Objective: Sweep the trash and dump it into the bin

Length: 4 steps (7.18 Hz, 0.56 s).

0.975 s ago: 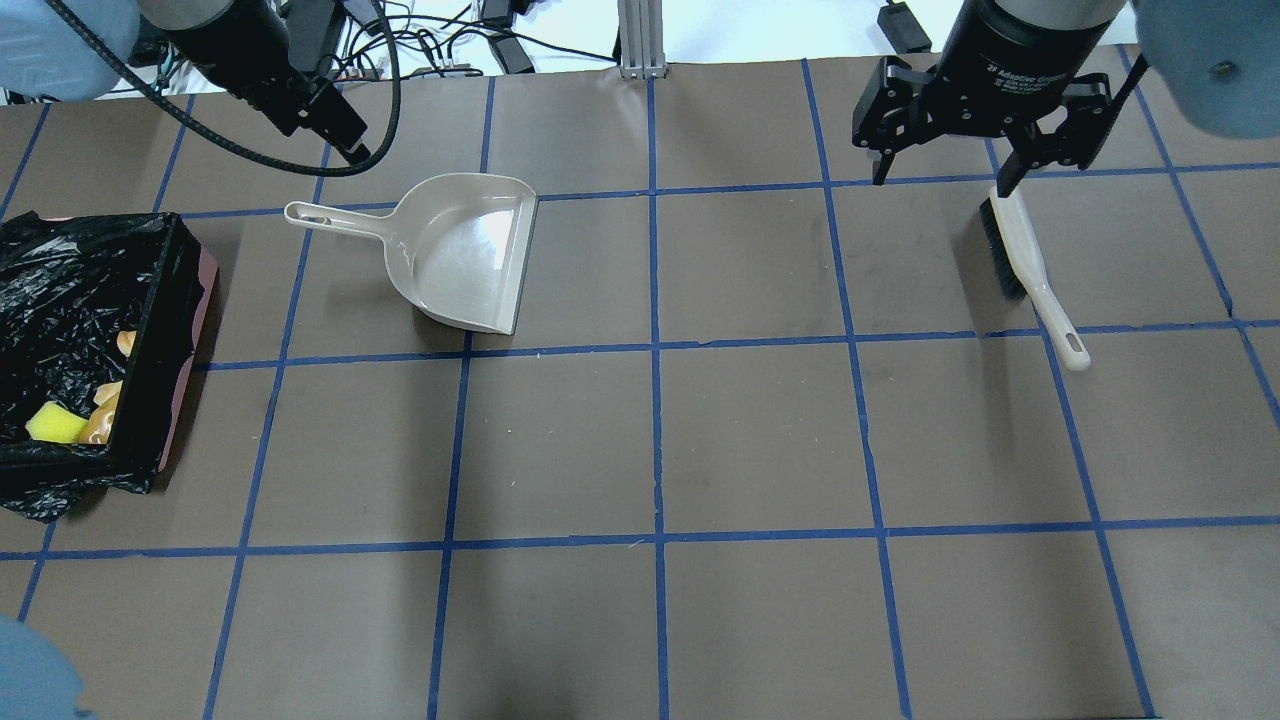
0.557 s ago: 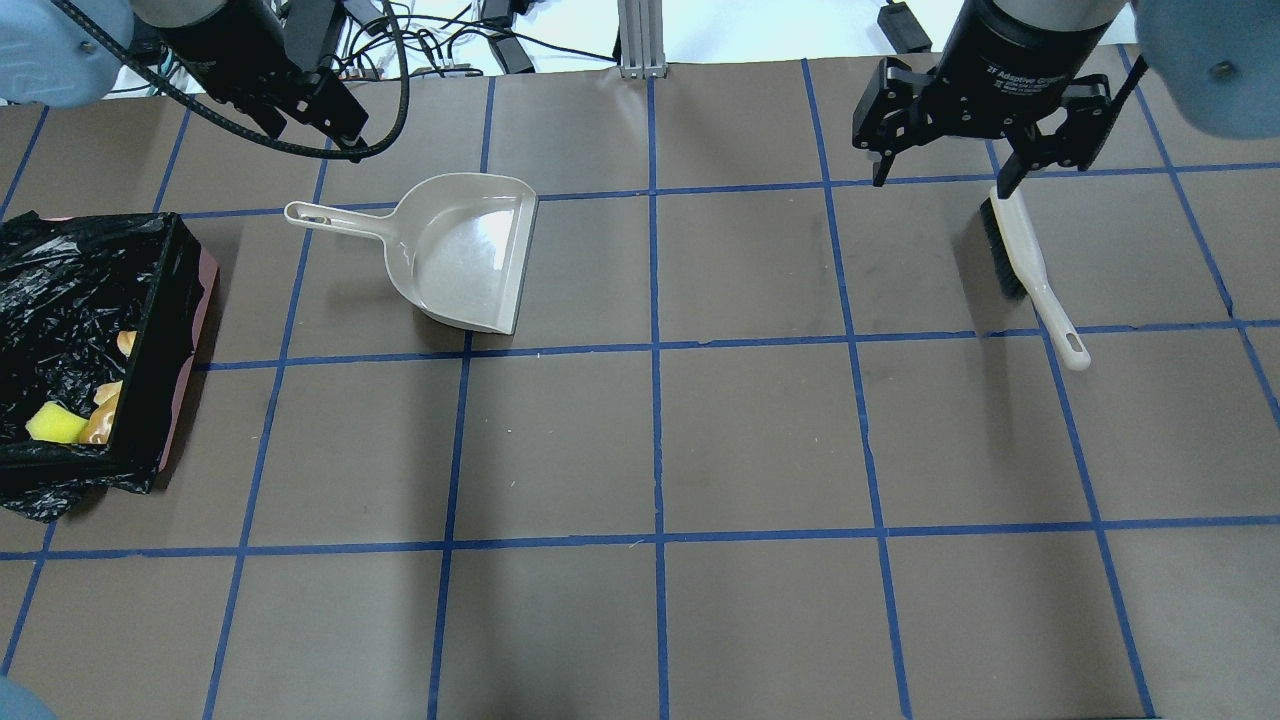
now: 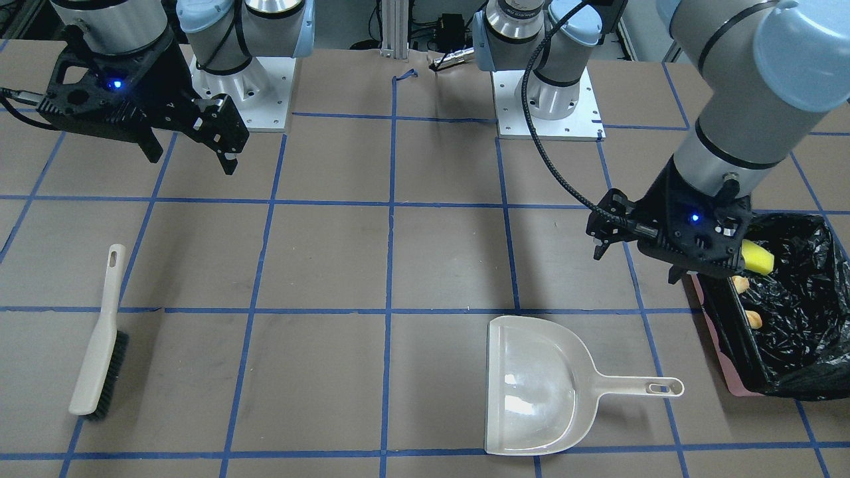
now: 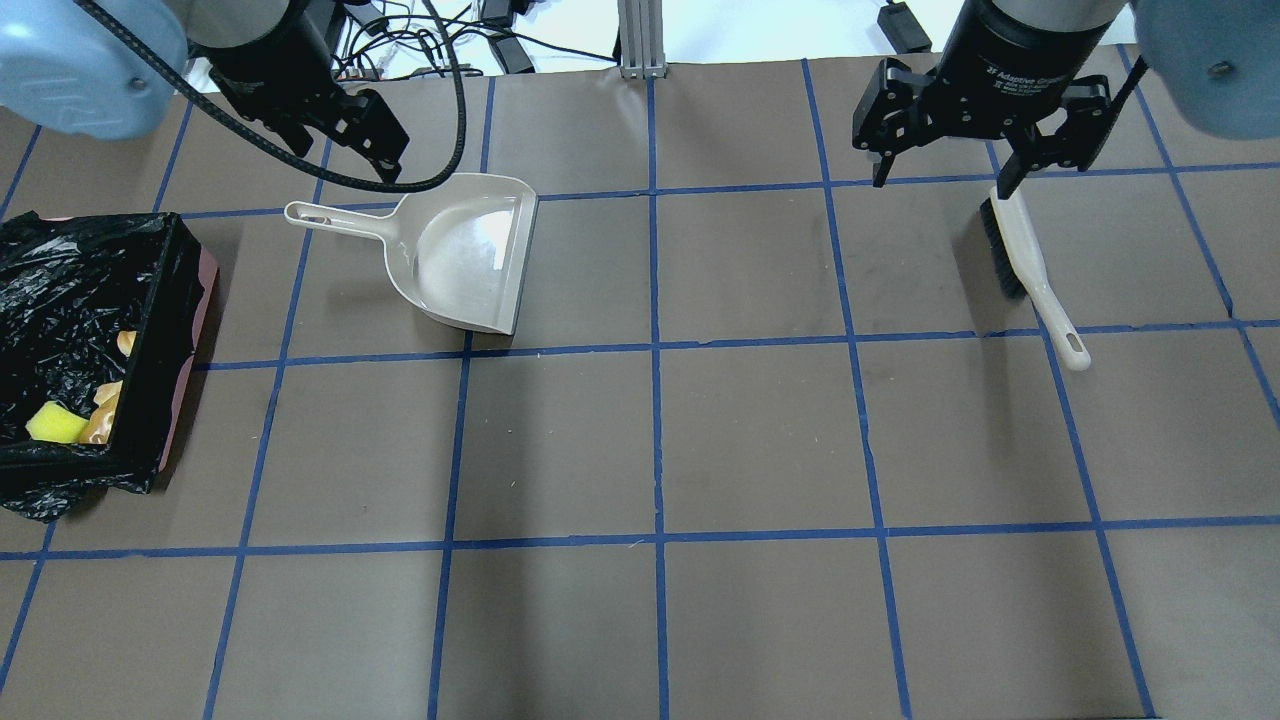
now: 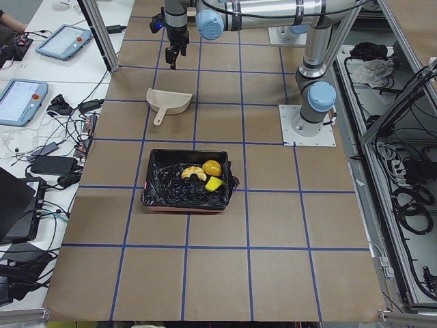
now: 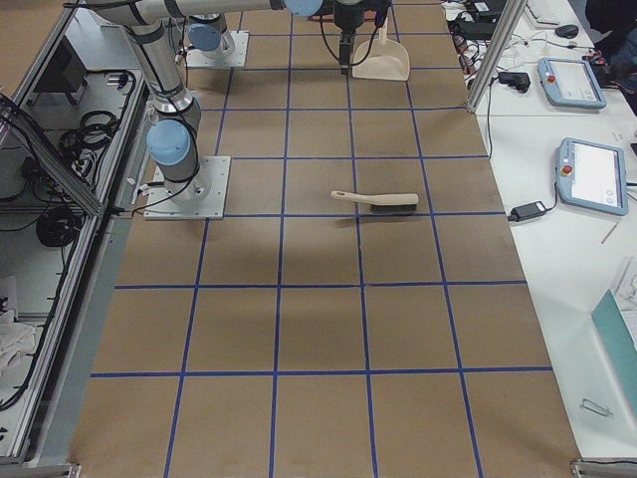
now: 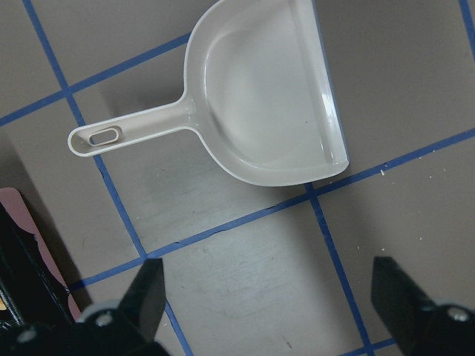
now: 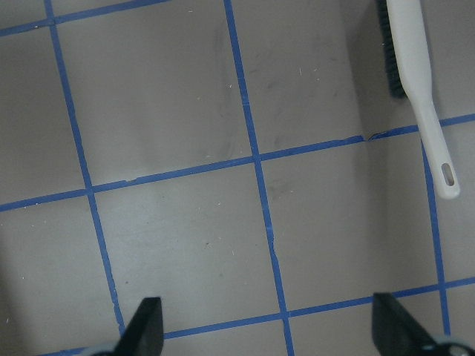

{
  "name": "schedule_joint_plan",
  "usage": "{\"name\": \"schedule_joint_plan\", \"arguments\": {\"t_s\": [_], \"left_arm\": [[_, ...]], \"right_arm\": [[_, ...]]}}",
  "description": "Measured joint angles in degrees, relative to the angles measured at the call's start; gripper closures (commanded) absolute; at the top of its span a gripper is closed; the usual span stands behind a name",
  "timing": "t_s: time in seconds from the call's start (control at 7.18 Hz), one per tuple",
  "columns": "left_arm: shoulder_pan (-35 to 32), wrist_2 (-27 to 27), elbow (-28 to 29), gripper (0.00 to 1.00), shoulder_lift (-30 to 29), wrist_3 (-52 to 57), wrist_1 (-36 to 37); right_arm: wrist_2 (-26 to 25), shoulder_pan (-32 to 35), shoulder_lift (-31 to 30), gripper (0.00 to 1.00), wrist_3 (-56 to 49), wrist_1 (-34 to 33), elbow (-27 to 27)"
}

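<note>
trash [image 4: 70,420] is all sitting in the bin [image 4: 150,330], well away from the left gripper [image 7: 271,300] and right gripper [image 4: 942,170], jaws spread apart on both

Brown worktop [image 4: 760,440], blue tape grid [image 4: 655,350]. Cream dustpan [image 4: 465,255] flat on robot's left half, handle toward bin [image 4: 150,340]. Bin, black-bag lined, at left edge, apart from dustpan. Cream hand brush [image 4: 1030,265] on its side, right half, well apart from dustpan.
</note>
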Motion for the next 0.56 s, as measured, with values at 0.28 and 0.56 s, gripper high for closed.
{"name": "schedule_joint_plan", "arguments": {"t_s": [0.28, 0.56], "left_arm": [[-2.05, -0.05, -0.15, 0.0, 1.15, -1.38, -0.28], [-2.36, 0.18, -0.18, 0.0, 2.67, -1.57, -1.8]], "right_arm": [[0.0, -0.05, 0.0, 0.0, -0.01, 0.0, 0.0], [0.05, -0.07, 0.0, 0.0, 0.0, -0.02, 0.0]]}}
